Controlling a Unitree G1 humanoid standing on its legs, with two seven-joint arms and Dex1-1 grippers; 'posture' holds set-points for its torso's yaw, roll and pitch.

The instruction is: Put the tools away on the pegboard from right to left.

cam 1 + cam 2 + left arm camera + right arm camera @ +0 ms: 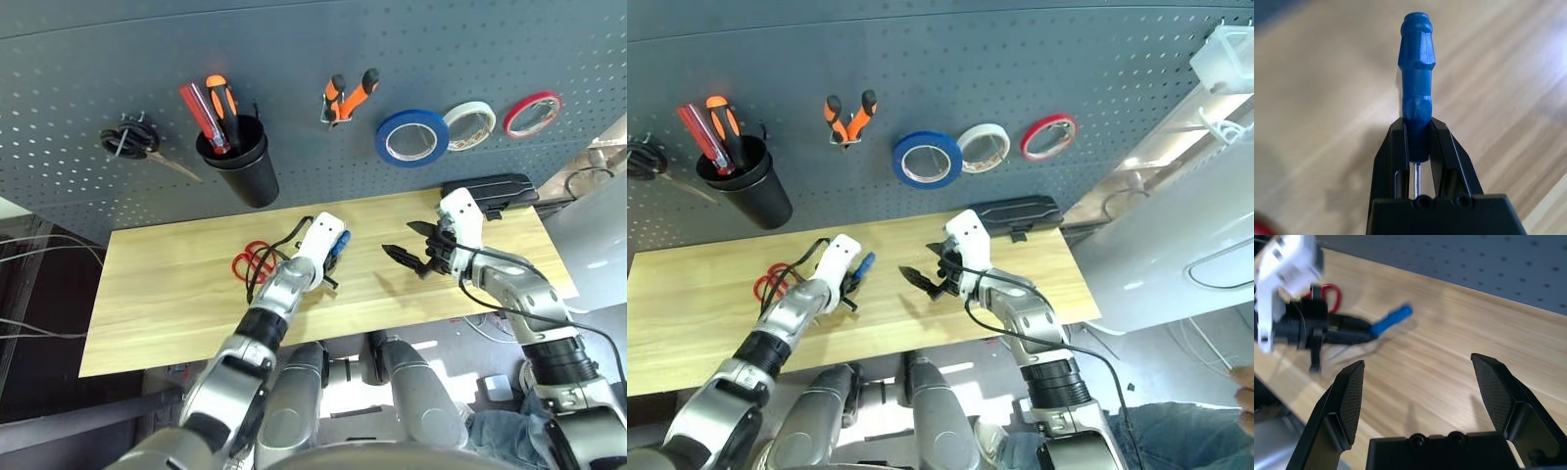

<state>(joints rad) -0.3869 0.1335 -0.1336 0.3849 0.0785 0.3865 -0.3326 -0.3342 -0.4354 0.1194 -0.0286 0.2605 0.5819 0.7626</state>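
Slim blue-handled screwdriver (1417,73), clamped at the base of its handle between the two black fingers of the left gripper (1418,142), just above the light wooden table (176,313). The handle projects beyond the fingertips. Right gripper (1422,382) hangs nearby over the table, its jaws spread wide and empty; red-handled scissors (252,262) lie beside the left forearm.

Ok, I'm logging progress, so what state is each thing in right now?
Blue tape roll: hung on the pegboard.
Pliers: hung.
Blue screwdriver: gripped by the left gripper, at the table.
Scissors: lying on the table.
Right gripper: jaws open, empty.
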